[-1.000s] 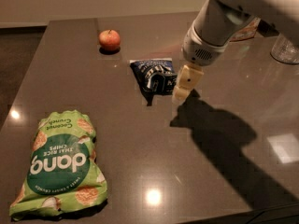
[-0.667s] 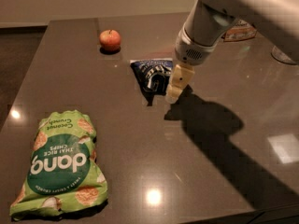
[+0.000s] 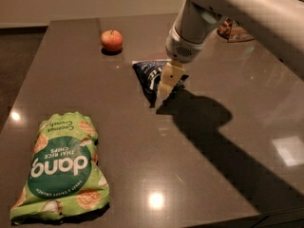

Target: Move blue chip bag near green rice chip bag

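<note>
Camera view: the gripper [image 3: 164,92], cream-tipped on a white arm, hangs low over the dark grey table [image 3: 118,127], at the right edge of the small crumpled navy-blue foil chip bag [image 3: 147,75]. Spread or pinched: cannot tell; contact with the foil also unclear. The bag lies just left of and partly under the gripper. The large puffy bright green rice chip bag [image 3: 61,167] lies well apart, left of the gripper and nearer the camera. A small red apple [image 3: 112,40] sits left of the gripper, further back. Judgement: blue bag light, soft, crinkly, slippery; contents brittle. Best taken at a raised fold or sealed edge, pinched gently; flat foil would likely slide.
</note>
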Available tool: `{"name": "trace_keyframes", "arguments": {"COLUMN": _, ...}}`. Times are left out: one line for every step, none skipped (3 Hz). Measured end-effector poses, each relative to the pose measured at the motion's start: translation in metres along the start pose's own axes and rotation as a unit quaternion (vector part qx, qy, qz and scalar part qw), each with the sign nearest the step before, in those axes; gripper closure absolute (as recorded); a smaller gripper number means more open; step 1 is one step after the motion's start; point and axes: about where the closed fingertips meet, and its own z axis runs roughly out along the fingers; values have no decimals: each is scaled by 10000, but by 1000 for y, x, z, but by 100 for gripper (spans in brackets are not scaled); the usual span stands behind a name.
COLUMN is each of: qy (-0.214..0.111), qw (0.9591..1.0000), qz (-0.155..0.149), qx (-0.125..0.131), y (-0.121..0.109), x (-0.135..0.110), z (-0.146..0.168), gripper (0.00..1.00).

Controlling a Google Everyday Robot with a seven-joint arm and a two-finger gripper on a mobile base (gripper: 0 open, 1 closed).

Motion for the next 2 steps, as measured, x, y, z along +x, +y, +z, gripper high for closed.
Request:
{"name": "trace_keyframes", "arguments": {"qy": -89, "qw": 9999, "qz": -47, "qx": -115, "y": 5, "x": -7, "z": 3, "gripper": 34}}
{"name": "trace_keyframes", "arguments": {"qy": -211, "qw": 9995, "qz": -110, "qx": -204, "y": 17, "x": -11, "z": 2, "gripper": 56}}
